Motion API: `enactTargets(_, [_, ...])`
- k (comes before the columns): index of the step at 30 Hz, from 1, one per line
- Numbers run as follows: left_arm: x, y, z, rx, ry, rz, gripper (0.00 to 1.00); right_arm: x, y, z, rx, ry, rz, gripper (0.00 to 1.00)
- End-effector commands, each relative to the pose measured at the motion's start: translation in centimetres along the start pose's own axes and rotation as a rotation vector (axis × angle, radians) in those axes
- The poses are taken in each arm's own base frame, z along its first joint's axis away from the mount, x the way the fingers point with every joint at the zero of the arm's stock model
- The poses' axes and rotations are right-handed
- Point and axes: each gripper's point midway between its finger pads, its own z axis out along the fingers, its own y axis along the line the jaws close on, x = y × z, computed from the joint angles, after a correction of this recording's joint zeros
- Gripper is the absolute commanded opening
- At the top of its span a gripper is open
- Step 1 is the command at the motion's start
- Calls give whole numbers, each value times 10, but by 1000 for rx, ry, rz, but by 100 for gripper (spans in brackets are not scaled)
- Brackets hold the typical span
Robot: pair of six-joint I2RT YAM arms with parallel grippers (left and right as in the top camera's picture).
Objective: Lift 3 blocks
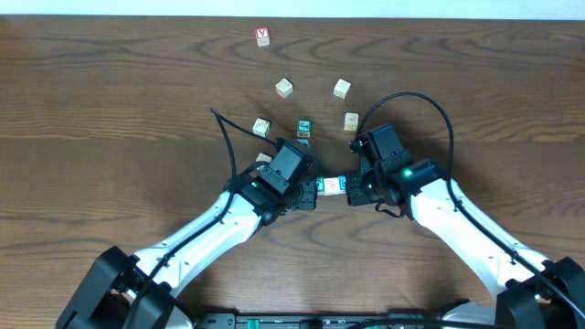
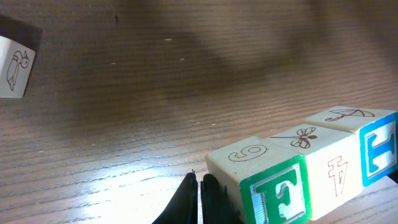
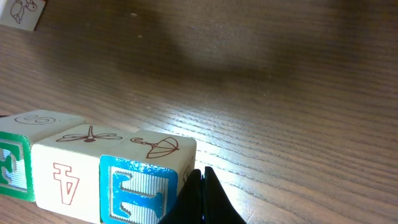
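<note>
Blocks (image 1: 331, 185) are pinched in a row — green block (image 2: 277, 193), cream block (image 2: 333, 168), blue block (image 2: 379, 149) — end to end between the clenched left gripper (image 2: 199, 186) and clenched right gripper (image 3: 202, 180), near the middle of the table (image 1: 91, 91). If pressure is eased or skewed, the row could buckle and be dropped.

On green-faced block (image 2: 277, 196): green letter on the front, brown 6 or 9 on the top. On cream block (image 2: 333, 174): red 4, upside down. On blue-faced block (image 2: 379, 152): blue letter, not sure which. On red-lettered cube (image 1: 263, 36): perhaps V.
</note>
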Motion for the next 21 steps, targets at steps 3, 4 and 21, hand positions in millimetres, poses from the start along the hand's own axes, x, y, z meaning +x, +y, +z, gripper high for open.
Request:
enactTargets(3, [-22, -71, -31, 254, -34, 76, 8, 1, 68, -20, -275, 21, -97, 1])
enactTargets(4, [-22, -71, -31, 255, -35, 76, 7, 1, 68, -21, -275, 19, -98, 1])
enactTargets(21, [-28, -77, -47, 279, -75, 84, 7, -5, 72, -32, -279, 9, -100, 1])
